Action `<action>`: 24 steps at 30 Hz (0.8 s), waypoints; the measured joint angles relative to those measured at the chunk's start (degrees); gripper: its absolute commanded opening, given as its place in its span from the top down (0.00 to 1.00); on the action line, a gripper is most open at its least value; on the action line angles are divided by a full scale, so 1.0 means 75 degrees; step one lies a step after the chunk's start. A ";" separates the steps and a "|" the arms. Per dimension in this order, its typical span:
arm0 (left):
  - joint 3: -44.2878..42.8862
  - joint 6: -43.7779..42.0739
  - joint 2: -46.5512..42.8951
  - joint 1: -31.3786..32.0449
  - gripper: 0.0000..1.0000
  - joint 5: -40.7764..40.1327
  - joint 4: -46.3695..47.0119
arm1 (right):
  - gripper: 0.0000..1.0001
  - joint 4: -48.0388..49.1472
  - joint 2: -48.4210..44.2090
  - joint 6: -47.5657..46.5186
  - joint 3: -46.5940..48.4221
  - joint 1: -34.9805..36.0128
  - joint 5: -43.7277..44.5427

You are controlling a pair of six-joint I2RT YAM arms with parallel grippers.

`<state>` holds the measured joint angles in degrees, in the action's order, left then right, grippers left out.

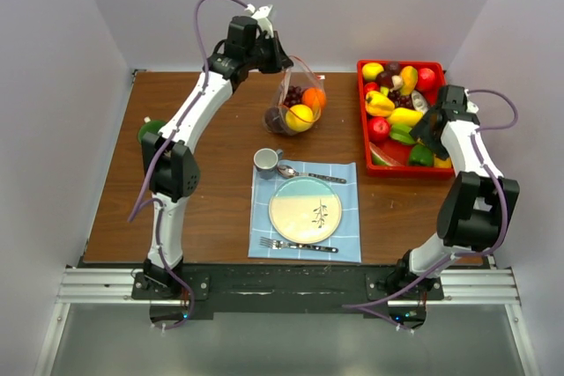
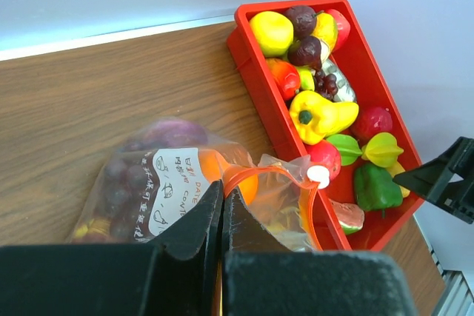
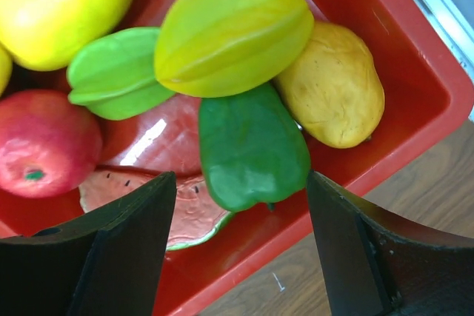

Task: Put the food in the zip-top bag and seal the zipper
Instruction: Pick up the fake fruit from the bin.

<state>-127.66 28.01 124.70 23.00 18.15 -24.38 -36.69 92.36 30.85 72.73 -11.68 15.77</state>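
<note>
While your left gripper [image 2: 222, 199] is pinched tight on the rim of the zip-top bag [image 2: 167, 183], right beside the zipper [image 2: 261, 173], the bag stands with its mouth held up and gaping toward the red tray [image 2: 255, 72], presumably so pieces can drop straight in. Some food already sits inside: purple grapes [image 1: 292, 94], an orange piece [image 1: 314, 96] and a yellow piece [image 1: 300, 117]. Your right gripper [image 3: 241, 183] hovers over the tray with its fingers spread wide and nothing between them, straddling the green pepper [image 3: 252, 146] (the likeliest next pick, lying free by the tray wall). With the zipper unsealed and the tray well stocked, you are mid-loading.
</note>
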 measured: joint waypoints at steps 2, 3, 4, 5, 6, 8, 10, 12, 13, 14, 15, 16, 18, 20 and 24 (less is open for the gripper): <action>0.0020 0.0003 0.0000 0.0000 1.00 0.0020 0.0026 | 0.19 0.0017 0.0128 0.0099 -0.0029 0.0000 0.0006; 0.0058 0.0006 0.0000 0.0000 1.00 0.0026 0.0058 | 0.19 0.0052 0.0224 0.0143 -0.0035 0.0000 0.0003; 0.0087 0.0006 0.0000 0.0000 1.00 0.0032 0.0093 | 0.18 0.0099 0.0350 0.0163 -0.0052 0.0000 -0.0009; 0.0117 0.0006 0.0000 0.0000 1.00 0.0038 0.0114 | 0.18 0.0122 0.0443 0.0169 -0.0067 0.0000 -0.0023; 0.0137 0.0009 0.0000 0.0000 1.00 0.0044 0.0111 | 0.18 0.0154 0.0568 0.0169 -0.0082 0.0000 -0.0032; 0.0140 0.0012 0.0000 0.0000 1.00 0.0044 0.0111 | 0.18 0.0221 0.0801 0.0169 -0.0099 0.0000 -0.0073; 0.0140 0.0012 0.0000 0.0000 1.00 0.0047 0.0128 | 0.19 0.0242 0.0997 0.0160 -0.0105 0.0000 -0.0128; 0.0140 0.0012 0.0000 -0.0003 1.00 0.0047 0.0131 | 0.19 0.0297 0.1087 0.0140 -0.0140 0.0000 -0.0239; 0.0140 0.0015 0.0000 -0.0003 1.00 0.0047 0.0131 | 0.19 0.0329 0.1090 0.0125 -0.0166 0.0000 -0.0251; 0.0140 0.0015 0.0000 -0.0003 1.00 0.0052 0.0134 | 0.19 0.0391 0.1090 0.0108 -0.0204 0.0000 -0.0277; 0.0140 0.0017 0.0000 -0.0003 1.00 0.0067 0.0134 | 0.19 0.0449 0.1087 0.0085 -0.0233 0.0003 -0.0321; 0.0140 0.0023 0.0000 -0.0003 1.00 0.0076 0.0137 | 0.20 0.0510 0.1087 0.0064 -0.0262 0.0009 -0.0388; 0.0140 0.0055 0.0000 -0.0003 1.00 0.0093 0.0137 | 0.22 0.0536 0.1090 0.0026 -0.0271 0.0035 -0.0458; 0.0143 0.0064 0.0000 -0.0003 1.00 0.0102 0.0143 | 0.26 0.0571 0.1099 0.0000 -0.0271 0.0090 -0.0475; 0.0157 0.0067 0.0000 -0.0003 1.00 0.0108 0.0157 | 0.38 0.0656 0.1107 -0.0029 -0.0286 0.0189 -0.0504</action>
<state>-126.48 28.51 124.70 22.98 18.96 -23.20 -31.77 100.66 30.63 70.59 -10.26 11.99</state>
